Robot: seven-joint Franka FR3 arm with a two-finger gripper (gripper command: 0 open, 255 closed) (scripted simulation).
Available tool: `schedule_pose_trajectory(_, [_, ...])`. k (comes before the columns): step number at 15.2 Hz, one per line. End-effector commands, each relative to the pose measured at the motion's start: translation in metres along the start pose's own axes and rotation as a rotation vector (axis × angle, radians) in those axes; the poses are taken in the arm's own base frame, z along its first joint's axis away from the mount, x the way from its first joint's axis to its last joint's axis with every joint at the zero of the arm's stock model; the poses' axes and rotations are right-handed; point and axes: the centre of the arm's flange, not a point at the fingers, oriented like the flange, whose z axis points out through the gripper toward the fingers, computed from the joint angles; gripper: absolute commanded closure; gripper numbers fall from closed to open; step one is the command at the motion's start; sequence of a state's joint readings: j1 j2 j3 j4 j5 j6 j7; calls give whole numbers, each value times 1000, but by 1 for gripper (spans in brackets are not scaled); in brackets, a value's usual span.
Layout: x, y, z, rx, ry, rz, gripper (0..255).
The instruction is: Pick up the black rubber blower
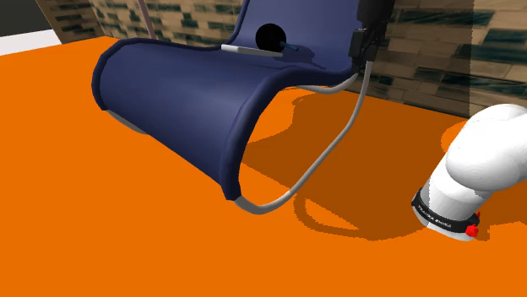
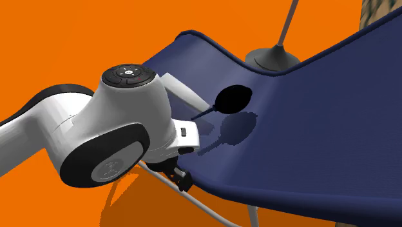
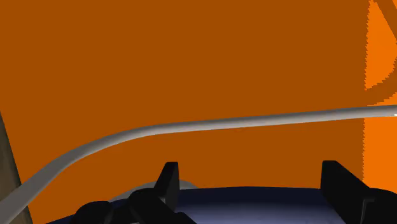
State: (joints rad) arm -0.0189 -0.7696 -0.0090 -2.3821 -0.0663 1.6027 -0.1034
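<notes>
A dark blue sling chair (image 1: 186,93) on a bent grey tube (image 3: 210,125) frame takes up the middle of the shoulder view, its cloth curving down towards 7 o'clock. The blower (image 1: 271,36), a round black ball with a thin nozzle, lies on the chair's seat near 12 o'clock of that view. In the second exterior view it sits at the middle of the cloth with its shadow just beside it at 6 o'clock. The gripper (image 3: 251,168) hangs at 3 o'clock of the blower in the shoulder view, near the chair's right edge and apart from the ball. In the wrist view its two black fingers (image 3: 168,181) stand wide apart and have hold of nothing. The chair's blue edge lies across between them, and the frame tube runs past over the shaded floor beyond. In the second exterior view the white arm (image 2: 122,122) with its dark joints fills the side from 7 to 9 o'clock of the blower and covers the near corner of the chair. A dark grey round base (image 2: 276,59) with a thin pole (image 2: 290,19) stands behind the chair at 1 o'clock of the blower. Everything rests on a flat bright orange floor (image 1: 84,219), darker where the chair casts its shadow. At the back of the shoulder view runs a wall (image 1: 439,59) patterned in tan and dark green bricks, and a black area (image 1: 15,13) shows at 10 o'clock.
</notes>
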Motion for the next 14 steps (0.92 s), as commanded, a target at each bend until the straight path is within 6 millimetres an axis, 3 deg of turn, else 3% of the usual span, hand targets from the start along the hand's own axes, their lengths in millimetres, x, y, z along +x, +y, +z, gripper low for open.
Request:
schedule_pose_trajectory(1, [0,0,0,0,0,0,0])
schedule_pose_trajectory(14, [150,-20,-52,104,44,243,0])
